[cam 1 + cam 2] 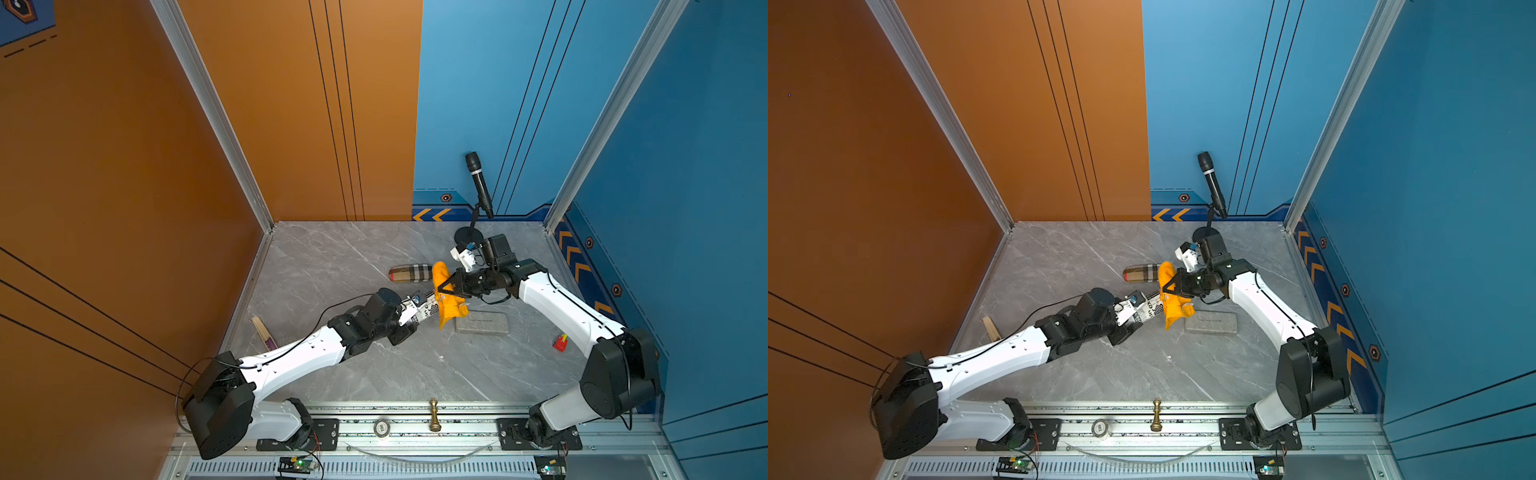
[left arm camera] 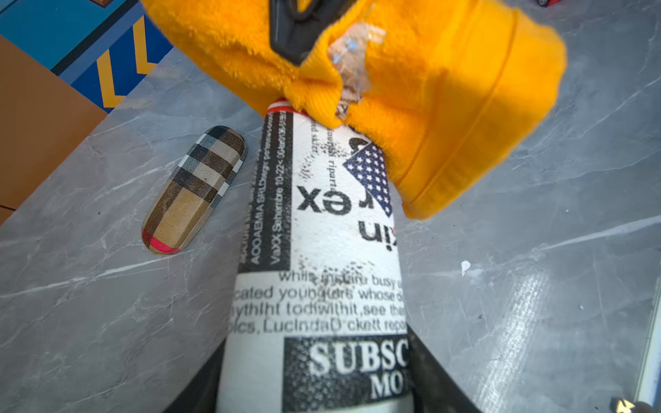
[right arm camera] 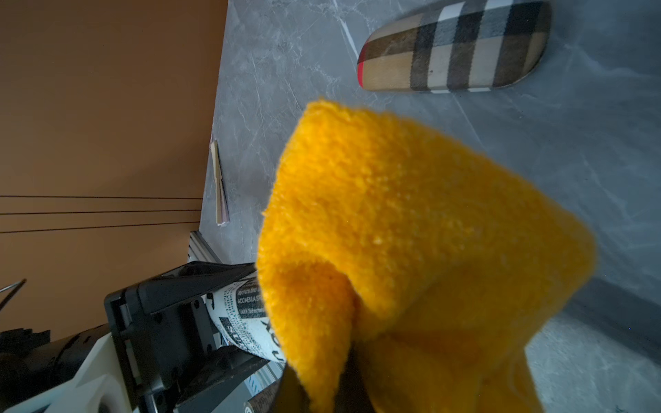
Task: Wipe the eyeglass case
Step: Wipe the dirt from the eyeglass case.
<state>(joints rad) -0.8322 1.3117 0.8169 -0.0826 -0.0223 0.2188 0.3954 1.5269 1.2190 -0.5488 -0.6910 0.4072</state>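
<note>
The left end effector (image 1: 415,316) is clamped on the newsprint-patterned eyeglass case (image 2: 322,232), raised off the worktop (image 1: 332,257). The right end effector (image 1: 446,286) is clenched on the yellow cloth (image 1: 451,309), which is draped over the case's far end. The wipe will likely go best if the case is held steady and the cloth dragged lengthwise with light pressure.

The left arm (image 1: 291,361) and the right arm (image 1: 561,307) are each wearing glossy white shells on their long links, with matte black housings bulging at the joints. A thin black cable (image 1: 332,309) is trailing along the left arm. Black base plates (image 1: 540,434) are showing silver screws at the near edge. The right gripper (image 1: 441,289) is showing black triangular fingers.
</note>
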